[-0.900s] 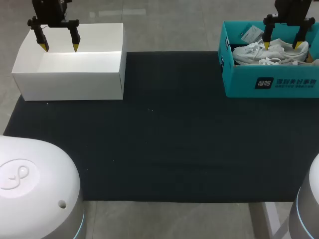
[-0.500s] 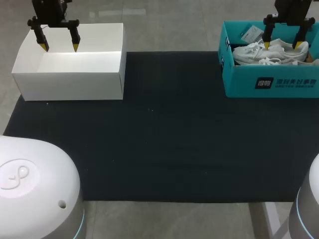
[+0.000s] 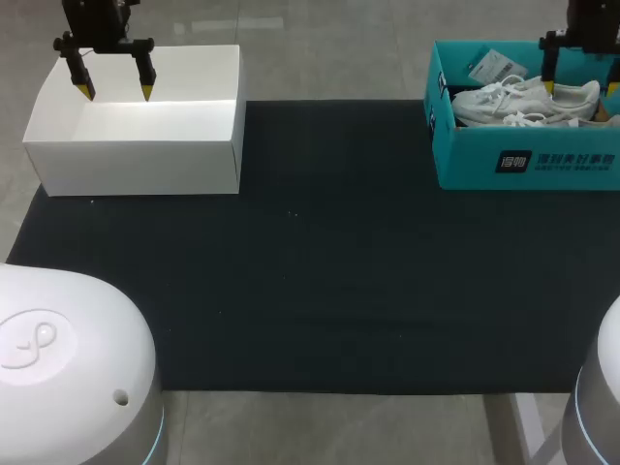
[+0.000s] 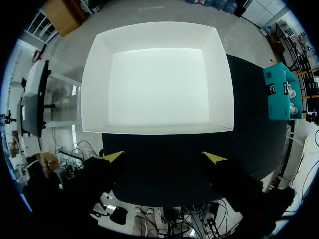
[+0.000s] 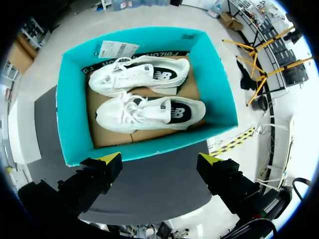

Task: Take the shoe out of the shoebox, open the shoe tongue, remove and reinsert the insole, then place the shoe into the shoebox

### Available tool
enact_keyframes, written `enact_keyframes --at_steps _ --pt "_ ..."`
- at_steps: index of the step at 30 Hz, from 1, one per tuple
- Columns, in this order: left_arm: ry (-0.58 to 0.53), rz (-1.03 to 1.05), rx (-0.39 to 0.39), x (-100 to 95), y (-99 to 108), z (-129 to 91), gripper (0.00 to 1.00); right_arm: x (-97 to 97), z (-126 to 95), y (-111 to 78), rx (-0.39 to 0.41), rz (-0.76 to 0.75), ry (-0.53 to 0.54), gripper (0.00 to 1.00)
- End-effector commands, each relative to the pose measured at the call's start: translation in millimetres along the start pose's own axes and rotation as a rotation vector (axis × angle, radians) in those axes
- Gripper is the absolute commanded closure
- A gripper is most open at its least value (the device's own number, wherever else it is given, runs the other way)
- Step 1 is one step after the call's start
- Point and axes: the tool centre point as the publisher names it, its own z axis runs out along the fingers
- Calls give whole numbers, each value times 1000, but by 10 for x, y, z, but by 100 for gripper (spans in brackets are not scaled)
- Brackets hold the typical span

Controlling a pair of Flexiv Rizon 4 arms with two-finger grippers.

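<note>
Shoes (image 3: 523,102), a white pair with mesh-looking uppers and loose laces, lie inside the teal cardboard shoebox (image 3: 528,160) at the far right of the counter, seen from the head view. The shoebox stands on a dark, matte mat (image 3: 310,271). Over it hangs the right hand (image 3: 579,85), its yellow-tipped fingers spread apart and holding nothing. At the far left, the left hand (image 3: 116,94) hangs just as wide over a plain white box (image 3: 136,145) with smooth, straight walls.

From the left wrist, the white box (image 4: 157,84) shows a bare, glossy floor ahead of the left hand (image 4: 165,157), fingers apart.

From the right wrist, the two shoes (image 5: 149,113) sit upright, side by side on brown cardboard (image 5: 192,89), white logos on their dark insoles. A paper tag (image 5: 118,49) sits by the far wall of the shoebox (image 5: 75,99). The right hand (image 5: 159,159) hovers above the near wall, fingers well apart, touching nothing.
</note>
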Motion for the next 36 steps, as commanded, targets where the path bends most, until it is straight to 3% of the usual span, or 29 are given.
enact_keyframes --at_steps 1,7,14,24,36 --pt "-1 0 -1 -1 0 -3 0 -301 181 54 -21 46 16 0" --pt "-1 0 -1 -1 0 -3 0 -639 391 223 -62 65 -8 0" --pt "-1 0 -1 -1 0 -3 0 -825 586 405 -73 27 22 0" --pt "-1 0 -1 -1 0 -3 0 -777 884 596 -65 -34 37 0" --pt "-1 0 -1 -1 0 -3 0 -775 1214 561 -66 -108 68 0"
